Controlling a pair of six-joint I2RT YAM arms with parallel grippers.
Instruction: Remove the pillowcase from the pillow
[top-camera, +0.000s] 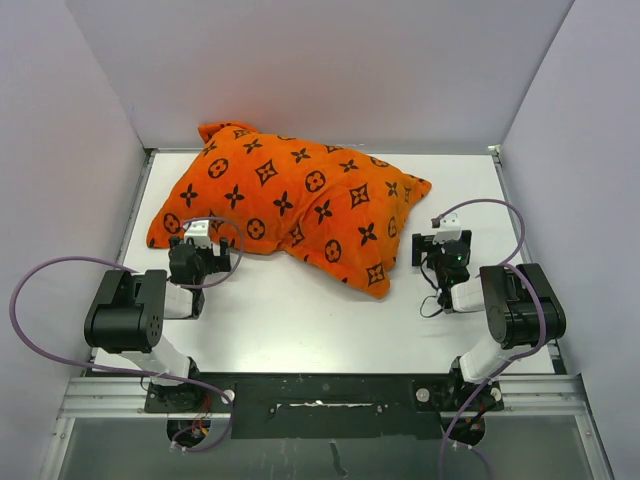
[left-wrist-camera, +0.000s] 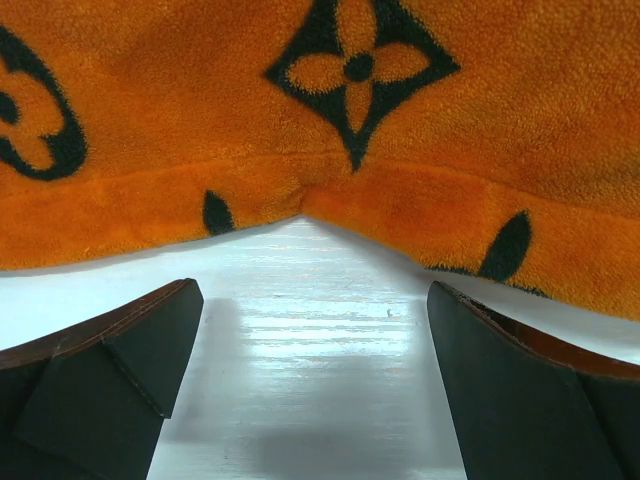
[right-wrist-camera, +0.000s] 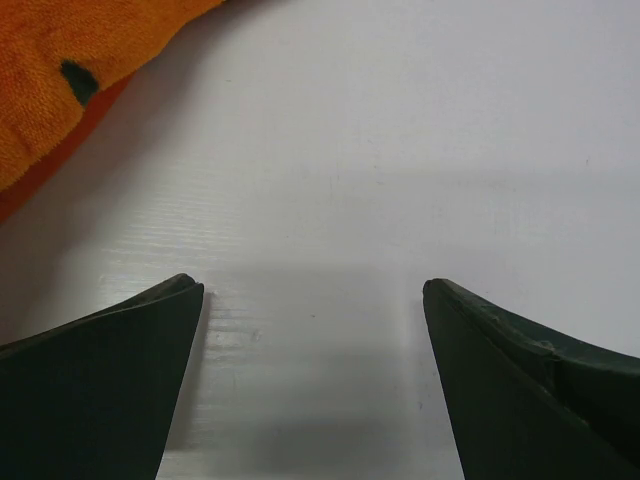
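The orange pillowcase (top-camera: 290, 200) with black flower and circle motifs covers the whole pillow, which is hidden inside it, and lies across the back middle of the white table (top-camera: 300, 310). My left gripper (top-camera: 197, 240) is open and empty, low over the table, just short of the cover's near-left hem (left-wrist-camera: 300, 205). My right gripper (top-camera: 440, 238) is open and empty over bare table, to the right of the cover's right end (right-wrist-camera: 70, 80).
Grey walls (top-camera: 320, 70) close the table on the back and both sides. Purple cables (top-camera: 60, 270) loop beside each arm. The metal rail (top-camera: 320, 395) with the arm bases runs along the near edge.
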